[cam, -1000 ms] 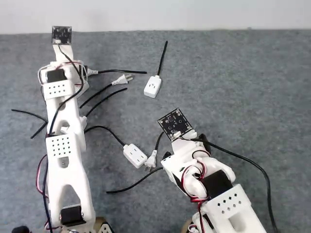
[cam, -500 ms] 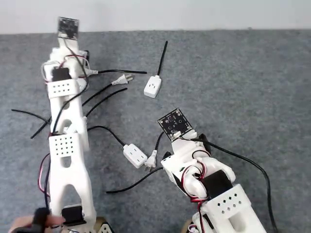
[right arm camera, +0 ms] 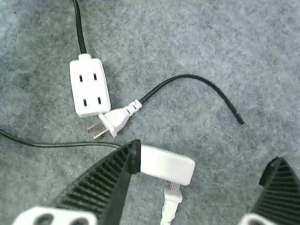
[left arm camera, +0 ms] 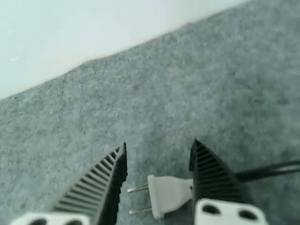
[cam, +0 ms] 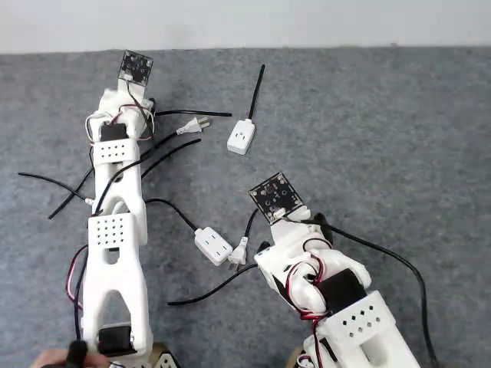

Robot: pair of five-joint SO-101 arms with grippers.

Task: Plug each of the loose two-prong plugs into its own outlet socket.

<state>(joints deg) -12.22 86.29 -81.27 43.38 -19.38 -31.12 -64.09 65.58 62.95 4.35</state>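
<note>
Two arms stand over a grey carpet (cam: 383, 153) strewn with black cords. The left gripper (left arm camera: 159, 146), stretched out near the carpet's far edge, hangs with its fingers apart over a white plug (left arm camera: 165, 193). The plug lies flat between them, both prongs bare, with its black cord running off past one finger. Whether that finger touches the plug cannot be told.

The right gripper (right arm camera: 206, 157), close to its own arm's base, has its fingers spread wide above the near outlet (right arm camera: 89, 86) and a second plug (right arm camera: 113, 122). That plug lies just beside the outlet's end, its prongs outside the sockets. A white block (right arm camera: 166, 168) sits under one right finger; what it is cannot be told.

From above, a third plug (cam: 192, 125) lies loose near the left arm (cam: 115, 230), apart from the far outlet (cam: 241, 136), whose cord runs toward the carpet's far edge. All three plugs lie unplugged.
</note>
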